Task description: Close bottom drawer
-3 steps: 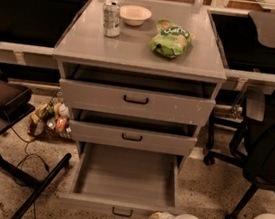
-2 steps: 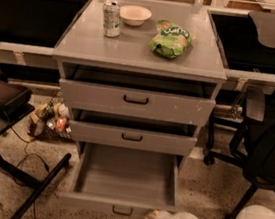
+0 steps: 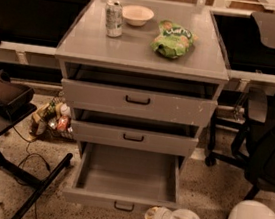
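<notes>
The plain grey bottom drawer (image 3: 127, 178) is pulled far out towards the near side, with the claw (image 3: 156, 218) low by its front panel's right end.

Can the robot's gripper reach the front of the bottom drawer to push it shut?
Probably yes. The gripper hangs low near the floor, just right of the front panel of the bottom drawer, and nothing seems to lie between them.

You're seeing the bottom drawer (image 3: 127, 181) jutting out beneath the middle drawer (image 3: 133, 137), your tool (image 3: 153, 217) hovering just right of its handle (image 3: 123, 206), can (image 3: 114, 18), bowl (image 3: 137, 14), bag (image 3: 173, 38) sitting on the tabletop (image 3: 135, 50) above.
</notes>
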`<state>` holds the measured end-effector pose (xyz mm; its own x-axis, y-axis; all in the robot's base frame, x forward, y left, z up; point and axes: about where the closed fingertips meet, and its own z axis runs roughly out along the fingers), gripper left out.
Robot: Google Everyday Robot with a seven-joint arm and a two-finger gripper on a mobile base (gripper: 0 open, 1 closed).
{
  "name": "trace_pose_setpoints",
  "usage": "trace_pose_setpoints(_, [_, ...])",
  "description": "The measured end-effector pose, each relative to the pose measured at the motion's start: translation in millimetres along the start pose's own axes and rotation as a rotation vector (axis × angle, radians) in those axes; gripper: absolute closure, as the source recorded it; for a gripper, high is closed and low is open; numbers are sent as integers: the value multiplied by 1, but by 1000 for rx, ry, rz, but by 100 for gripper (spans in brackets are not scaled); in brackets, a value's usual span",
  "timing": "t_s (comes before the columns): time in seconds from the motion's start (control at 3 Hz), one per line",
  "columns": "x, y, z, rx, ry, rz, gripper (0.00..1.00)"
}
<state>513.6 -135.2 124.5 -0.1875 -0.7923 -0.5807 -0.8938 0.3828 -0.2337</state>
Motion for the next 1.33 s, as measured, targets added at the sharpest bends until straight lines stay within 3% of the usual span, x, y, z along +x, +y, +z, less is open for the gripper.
trace_pose_setpoints(0.33, [0, 0, 0, 0, 0, 0, 100])
trace_pose_setpoints(0.67, [-11, -19, 10, 11, -27, -27, 100])
trace_pose_setpoints(1.0, [-11, -18, 9, 11, -28, -27, 100])
trace_pose_setpoints(1.33, [-27, -45, 20, 30, -60, -62, 100])
